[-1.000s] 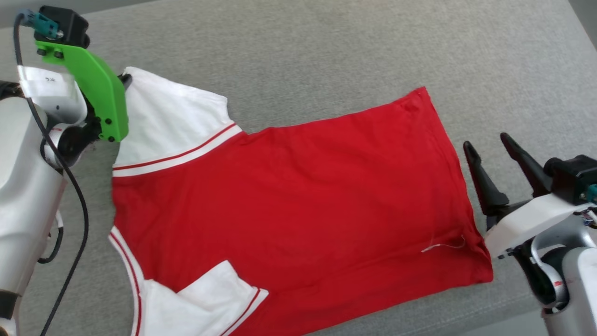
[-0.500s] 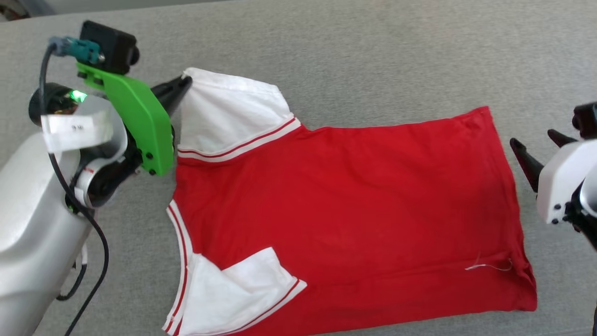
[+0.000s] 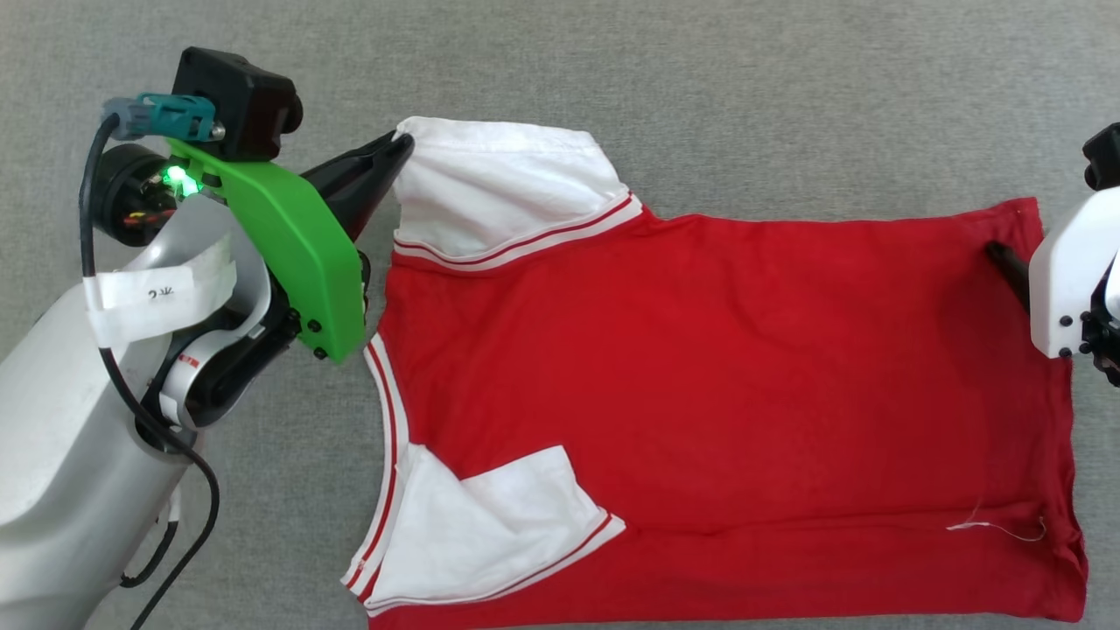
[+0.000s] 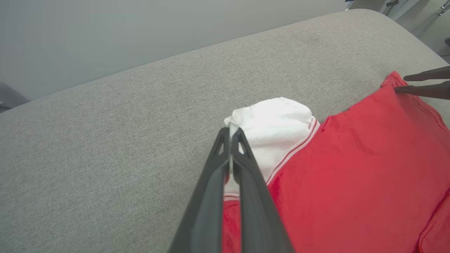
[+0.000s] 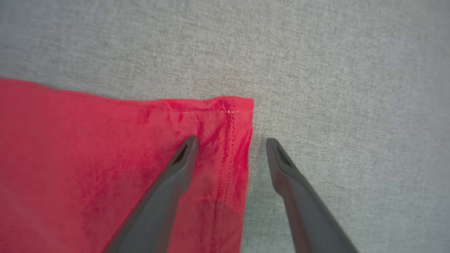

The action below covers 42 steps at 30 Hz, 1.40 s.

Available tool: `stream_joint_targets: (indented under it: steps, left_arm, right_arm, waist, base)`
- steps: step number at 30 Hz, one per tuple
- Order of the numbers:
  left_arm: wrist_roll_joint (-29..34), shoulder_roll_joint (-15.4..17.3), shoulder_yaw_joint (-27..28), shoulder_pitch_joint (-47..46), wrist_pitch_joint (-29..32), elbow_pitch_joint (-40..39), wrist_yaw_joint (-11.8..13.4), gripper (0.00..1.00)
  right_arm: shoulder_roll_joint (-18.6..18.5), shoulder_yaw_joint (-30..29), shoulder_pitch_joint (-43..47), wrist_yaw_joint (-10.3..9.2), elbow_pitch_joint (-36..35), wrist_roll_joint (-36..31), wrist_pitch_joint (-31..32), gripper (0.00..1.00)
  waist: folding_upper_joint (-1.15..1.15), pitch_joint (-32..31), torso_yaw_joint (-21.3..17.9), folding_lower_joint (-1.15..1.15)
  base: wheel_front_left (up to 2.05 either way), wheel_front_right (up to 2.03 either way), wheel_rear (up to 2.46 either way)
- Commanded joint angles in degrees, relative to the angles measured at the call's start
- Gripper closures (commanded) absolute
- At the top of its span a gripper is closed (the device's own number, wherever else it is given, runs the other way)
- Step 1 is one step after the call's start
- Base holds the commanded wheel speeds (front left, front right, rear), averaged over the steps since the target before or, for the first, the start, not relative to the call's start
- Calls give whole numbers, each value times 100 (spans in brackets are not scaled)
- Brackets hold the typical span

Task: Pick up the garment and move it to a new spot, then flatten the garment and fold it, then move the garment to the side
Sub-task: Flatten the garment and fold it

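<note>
Red garment (image 3: 700, 367) spread flat on grey fabric surface (image 3: 744, 79), plain red side up; collar end twd L, hem twd R; near sleeve folded onto body. L gripper (image 4: 230, 133): jaws together, clamped on edge of far white sleeve (image 3: 507, 188). R gripper (image 5: 230, 140): jaws apart, straddling far hem corner; one finger over red cloth, other over bare surface; contact unclear.

garment (image 3: 717, 367) soft matt cloth, surface (image 3: 700, 79) rough grey woven fabric, grn bracket (image 3: 297, 245) smooth plastic
</note>
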Motion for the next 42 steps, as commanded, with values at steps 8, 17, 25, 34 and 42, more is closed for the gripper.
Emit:
stream_joint_targets:
  steps: [8,17,25,34,42]
  left_arm:
    - [-68,-131,-42,158,-111,131,-31,100]
    - [-77,-180,-32,296,-334,460,-33,100]
    - [-252,-243,72,832,-692,695,109,100]
    - [-455,-237,76,1728,-931,541,365,100]
    - [-633,-163,-5,2566,-1004,370,561,100]
  right_arm:
    - [-18,411,-144,-4,672,-89,-108,56]
    - [23,395,-254,-4,1052,-79,-919,100]
    - [328,-170,173,-4,1178,95,-2117,100]
    - [318,-366,1150,-4,638,467,-2801,100]
    - [78,-389,2085,-4,128,906,-3180,100]
  waist:
    - [59,154,235,0]
    - [59,-98,203,0]
    - [59,-742,142,0]
    - [59,-1254,163,0]
    - [59,-1618,224,0]
  base:
    - [0,0,0]
    - [0,0,0]
    - [0,0,0]
    - [0,0,0]
    - [0,0,0]
